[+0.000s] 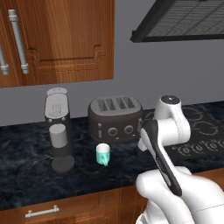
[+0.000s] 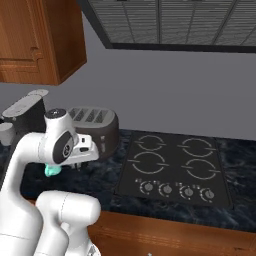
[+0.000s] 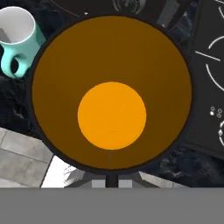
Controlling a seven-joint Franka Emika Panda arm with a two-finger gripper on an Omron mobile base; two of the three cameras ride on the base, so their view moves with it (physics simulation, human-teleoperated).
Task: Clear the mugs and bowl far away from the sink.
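Note:
The dark mug [image 3: 112, 94] with its orange inside sits right under the hand camera, seen from straight above. My gripper [image 3: 112, 177] is shut on its near rim. The pale teal mug [image 3: 17, 41] stands upright on the black counter just beside it, handle toward the camera. It also appears in front of the toaster [image 1: 103, 154] and partly behind my arm [image 2: 51, 171]. The bowl and the sink are out of view.
A dark four-slot toaster [image 1: 115, 117] stands at the back of the counter, with a coffee machine [image 1: 59, 129] to its left. A black four-burner cooktop [image 2: 175, 167] with front knobs lies to the right, under a range hood [image 2: 165, 22]. Wooden cabinets [image 1: 57, 39] hang above.

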